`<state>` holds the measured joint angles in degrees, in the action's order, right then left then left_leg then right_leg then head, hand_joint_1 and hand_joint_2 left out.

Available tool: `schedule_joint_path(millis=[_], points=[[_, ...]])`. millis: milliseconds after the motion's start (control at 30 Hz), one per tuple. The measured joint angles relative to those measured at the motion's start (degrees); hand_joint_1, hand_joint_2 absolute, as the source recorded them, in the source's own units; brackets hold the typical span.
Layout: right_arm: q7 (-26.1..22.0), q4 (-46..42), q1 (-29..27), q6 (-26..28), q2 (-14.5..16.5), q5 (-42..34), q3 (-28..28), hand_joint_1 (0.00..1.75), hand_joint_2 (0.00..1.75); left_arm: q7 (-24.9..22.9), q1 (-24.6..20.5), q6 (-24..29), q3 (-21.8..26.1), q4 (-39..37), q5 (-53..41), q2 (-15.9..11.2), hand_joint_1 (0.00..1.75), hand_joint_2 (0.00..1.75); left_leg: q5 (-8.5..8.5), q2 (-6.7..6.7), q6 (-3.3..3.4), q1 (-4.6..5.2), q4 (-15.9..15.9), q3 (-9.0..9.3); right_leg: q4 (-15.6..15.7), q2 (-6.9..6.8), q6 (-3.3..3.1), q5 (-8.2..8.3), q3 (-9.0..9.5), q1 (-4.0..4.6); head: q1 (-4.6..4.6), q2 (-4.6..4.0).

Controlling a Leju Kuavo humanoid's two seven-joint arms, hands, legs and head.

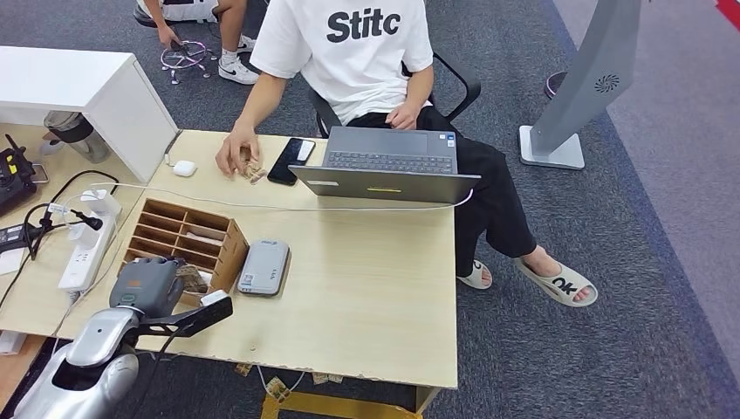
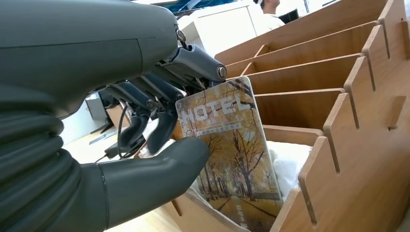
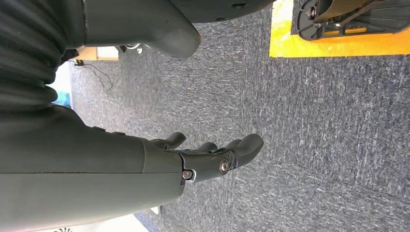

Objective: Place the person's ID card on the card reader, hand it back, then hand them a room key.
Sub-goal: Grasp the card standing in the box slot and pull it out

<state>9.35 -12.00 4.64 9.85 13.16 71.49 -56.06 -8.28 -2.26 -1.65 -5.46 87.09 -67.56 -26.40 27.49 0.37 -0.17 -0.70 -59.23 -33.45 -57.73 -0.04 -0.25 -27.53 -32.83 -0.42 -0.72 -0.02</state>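
Note:
My left hand [image 1: 148, 284] reaches into the nearest compartment of the wooden card organizer [image 1: 188, 229] at the table's near left. In the left wrist view, the left hand [image 2: 96, 125] pinches a room key card [image 2: 232, 154], printed HOTEL over autumn trees, between thumb and fingers. The card stands upright in the organizer [image 2: 348, 96], its lower end still inside. The grey card reader [image 1: 263, 267] lies flat just right of the organizer. A person's hand [image 1: 237, 155] rests on a small item at the table's far side. My right hand [image 3: 212, 162] hangs over carpet, fingers apart, holding nothing.
A person in a white T-shirt [image 1: 349, 44] sits across the table behind a grey laptop [image 1: 388, 161]. A black phone [image 1: 291, 160] and a white earbud case [image 1: 184, 168] lie near their hand. A power strip [image 1: 87, 244] with cables and a white box [image 1: 87, 96] occupy the left.

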Motion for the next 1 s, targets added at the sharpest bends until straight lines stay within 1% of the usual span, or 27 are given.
schedule_joint_path(millis=[167,433,500,667,1000], points=[[-0.28,-0.02,0.00,-0.08,0.00,0.11,0.02,0.00,1.75,-0.02,-0.38,1.76,0.00,-1.27,-0.49,0.73,1.73,1.75,0.00,0.00,0.00,0.00,0.00,0.00,0.00,0.00,0.00,0.00,0.00,0.00,0.00,0.00],[-0.34,-0.02,0.00,-0.08,0.00,0.12,0.02,0.00,1.75,-0.02,-0.49,2.69,0.00,-1.71,-0.64,1.05,1.74,1.75,0.00,0.00,0.00,0.00,0.00,0.00,0.00,0.00,0.00,0.00,0.00,0.00,0.00,0.00],[-0.41,-0.03,0.00,-0.09,0.00,0.22,0.03,0.00,1.75,0.03,-0.70,4.07,0.01,-2.14,-0.96,1.61,1.75,1.75,0.00,0.00,0.00,0.00,0.00,0.00,0.00,0.00,0.00,0.01,0.00,0.00,0.00,0.00],[-0.56,-0.04,0.00,-0.10,0.00,0.73,0.08,0.00,1.75,0.41,-2.82,9.23,0.66,-2.86,-2.75,4.59,1.75,1.75,-0.01,-0.01,0.00,0.00,-0.01,0.00,0.00,0.00,0.01,0.01,0.01,0.00,0.00,0.00],[-0.61,-0.02,-0.01,1.19,0.02,0.96,0.09,0.00,1.75,3.33,-4.43,15.31,3.24,-2.42,-0.46,6.50,1.75,1.75,-0.01,0.00,0.00,0.00,-0.01,0.00,0.00,0.00,0.00,0.01,0.00,0.00,0.00,0.00]])
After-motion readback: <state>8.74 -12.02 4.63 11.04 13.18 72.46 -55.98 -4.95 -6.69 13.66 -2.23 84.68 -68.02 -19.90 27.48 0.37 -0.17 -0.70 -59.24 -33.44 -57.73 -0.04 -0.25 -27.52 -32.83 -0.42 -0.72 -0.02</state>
